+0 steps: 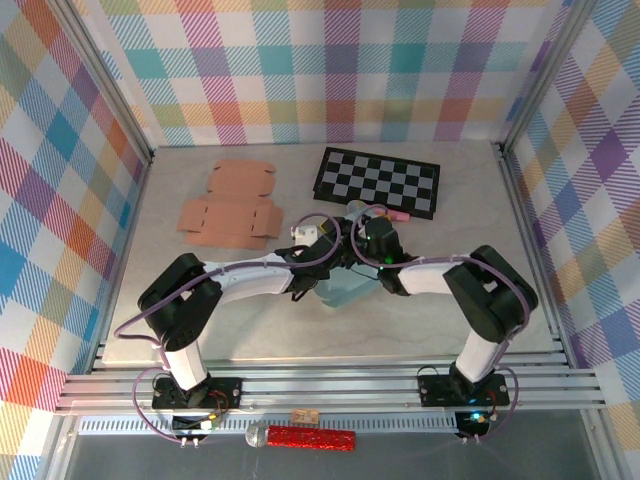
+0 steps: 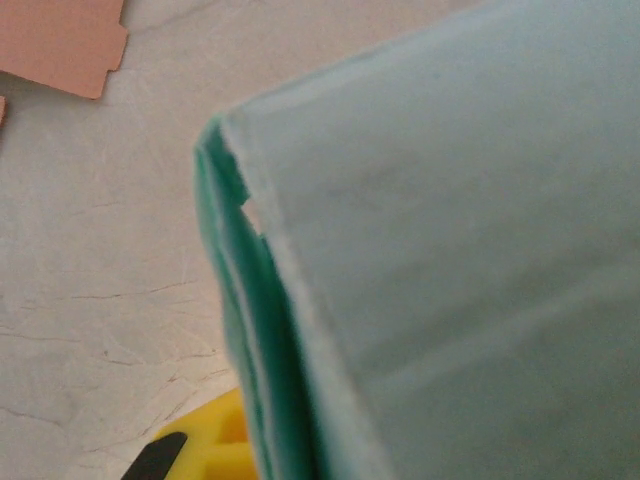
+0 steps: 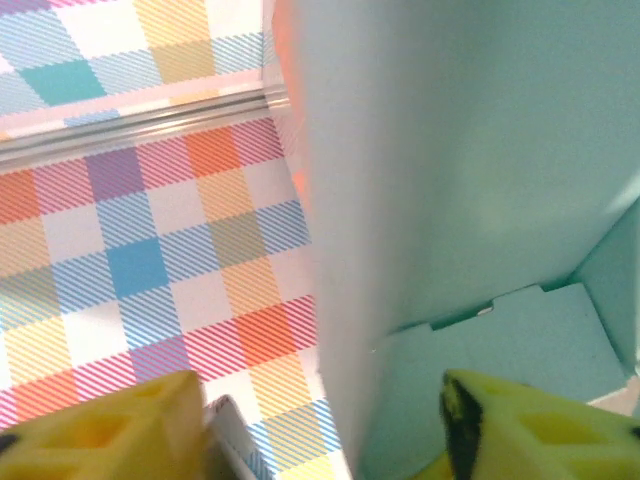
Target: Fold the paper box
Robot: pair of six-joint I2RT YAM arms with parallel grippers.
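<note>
A teal paper box [image 1: 345,290], partly folded, stands mid-table between my two grippers. My left gripper [image 1: 318,275] is at the box's left side. In the left wrist view a folded teal wall [image 2: 450,250] runs down past my yellow finger [image 2: 205,450], and the gripper is shut on that wall. My right gripper [image 1: 375,262] is at the box's upper right. It [image 3: 320,440] stands open, with one yellow finger [image 3: 110,430] outside an upright teal panel [image 3: 450,150] and the other finger [image 3: 530,430] inside, over a tabbed flap.
A flat brown cardboard blank [image 1: 232,205] lies at the back left and also shows in the left wrist view [image 2: 60,40]. A checkerboard mat [image 1: 378,182] lies at the back right with a small pink item [image 1: 398,214] at its near edge. Plaid walls [image 3: 150,250] surround the table.
</note>
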